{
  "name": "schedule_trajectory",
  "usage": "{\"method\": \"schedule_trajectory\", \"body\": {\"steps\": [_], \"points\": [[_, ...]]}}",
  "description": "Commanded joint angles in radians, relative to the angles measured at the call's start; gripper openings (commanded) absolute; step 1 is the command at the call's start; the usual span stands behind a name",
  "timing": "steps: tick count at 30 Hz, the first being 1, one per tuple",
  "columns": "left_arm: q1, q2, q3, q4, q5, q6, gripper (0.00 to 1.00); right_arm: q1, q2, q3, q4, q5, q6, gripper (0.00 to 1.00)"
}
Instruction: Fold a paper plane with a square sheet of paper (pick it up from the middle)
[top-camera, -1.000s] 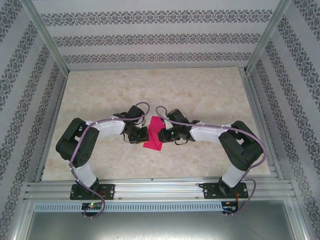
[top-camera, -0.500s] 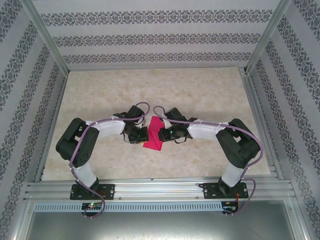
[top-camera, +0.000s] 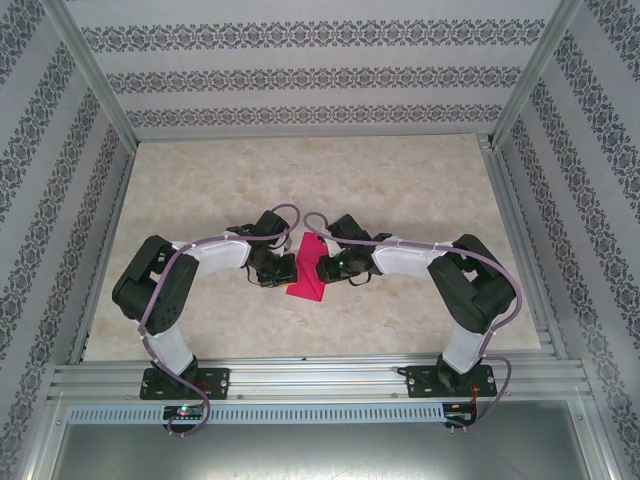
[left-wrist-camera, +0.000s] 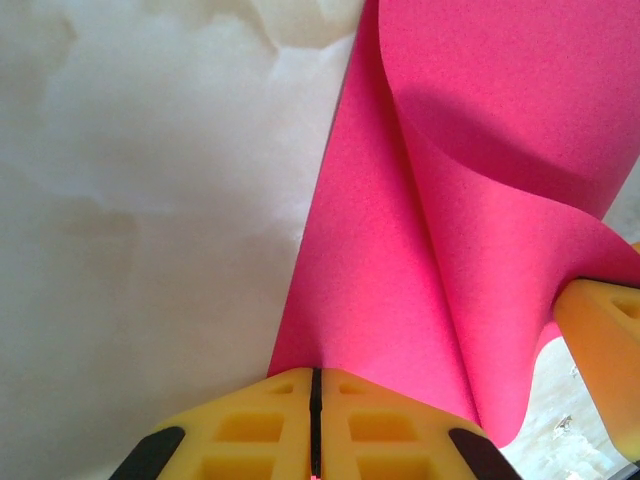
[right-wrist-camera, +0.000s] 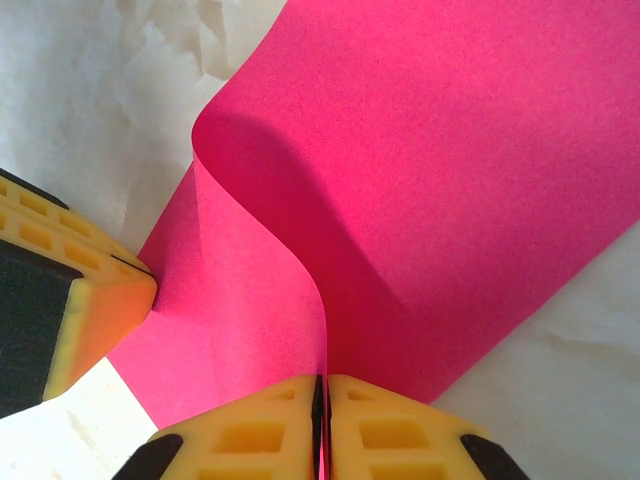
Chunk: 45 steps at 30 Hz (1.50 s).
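Note:
The square sheet of paper, magenta-pink, sits mid-table between the two grippers, partly folded and curling up. My left gripper is shut on its left edge; in the left wrist view the yellow fingertips meet on the paper where it lies flat, to the left of the loop. My right gripper is shut on the opposite edge, and in the right wrist view the lifted flap curves away from the closed jaws. Each wrist view also shows the other gripper's yellow finger touching the sheet.
The marbled beige tabletop stretches out behind the paper. Patterned walls and aluminium posts enclose it on three sides. A metal rail with both arm bases runs along the near edge.
The right arm has shifted a little to the left, carrying its edge of the paper toward the left gripper. The left arm has stayed put.

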Motion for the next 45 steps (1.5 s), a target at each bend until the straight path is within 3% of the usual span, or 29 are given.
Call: {"method": "schedule_trajectory", "body": {"steps": [1,45], "points": [[-0.013,0.037,0.004,-0.039,-0.043,0.03,0.11,-0.009,0.026,0.029,-0.024,0.02,-0.018,0.13],[-0.013,0.031,0.012,-0.039,-0.033,0.036,0.11,-0.01,0.048,0.02,-0.037,0.059,-0.004,0.12]]}}
